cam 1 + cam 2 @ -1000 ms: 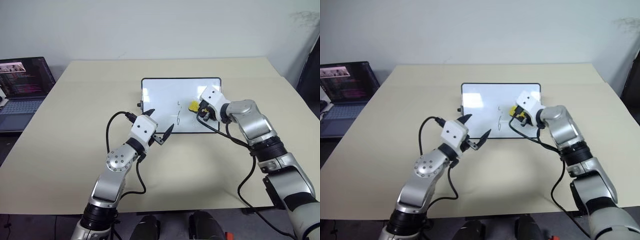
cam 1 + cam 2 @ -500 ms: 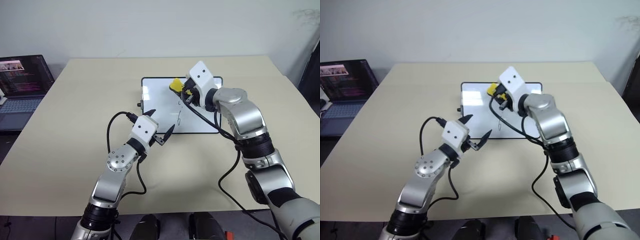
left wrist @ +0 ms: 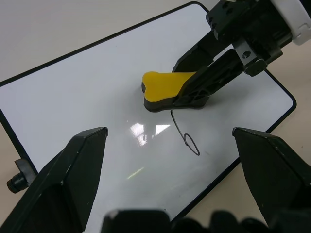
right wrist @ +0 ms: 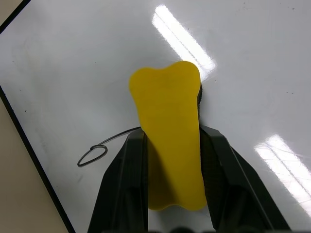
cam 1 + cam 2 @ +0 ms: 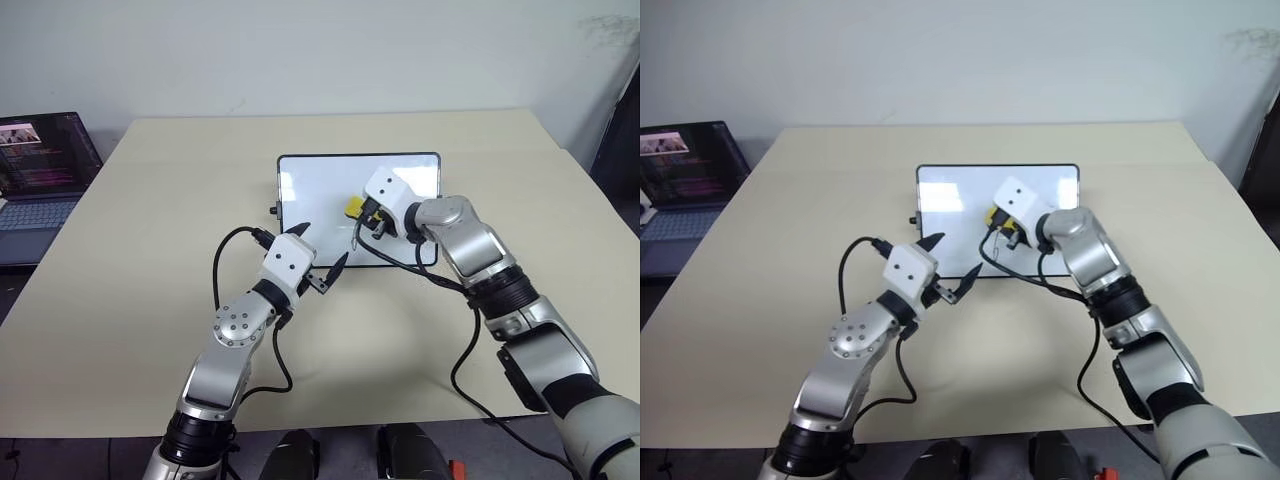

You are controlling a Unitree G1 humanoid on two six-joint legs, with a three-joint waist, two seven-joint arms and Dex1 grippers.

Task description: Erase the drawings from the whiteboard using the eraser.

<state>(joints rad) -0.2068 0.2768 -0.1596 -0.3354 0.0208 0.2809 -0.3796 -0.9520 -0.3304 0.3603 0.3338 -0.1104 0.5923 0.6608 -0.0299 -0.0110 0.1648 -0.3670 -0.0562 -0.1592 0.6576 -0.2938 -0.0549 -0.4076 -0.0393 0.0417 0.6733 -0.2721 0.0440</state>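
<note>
The eraser (image 3: pixel 167 87) is clamped between the two black fingers of the right gripper (image 5: pixel 358 217) and is pressed flat on the whiteboard (image 5: pixel 320 186), about in the middle of it. The board is laid on a beige table (image 5: pixel 130 260), toward its far side. One drawing (image 3: pixel 187 137), a thin black curl with a small loop, is seen on the board just beside the eraser, on the side nearer to the robot. The left gripper (image 5: pixel 318 255) is held above the table just before the near edge of the board; its fingers are spread wide and nothing is between them. A laptop (image 5: pixel 40 165) is placed past the table's left edge.
</note>
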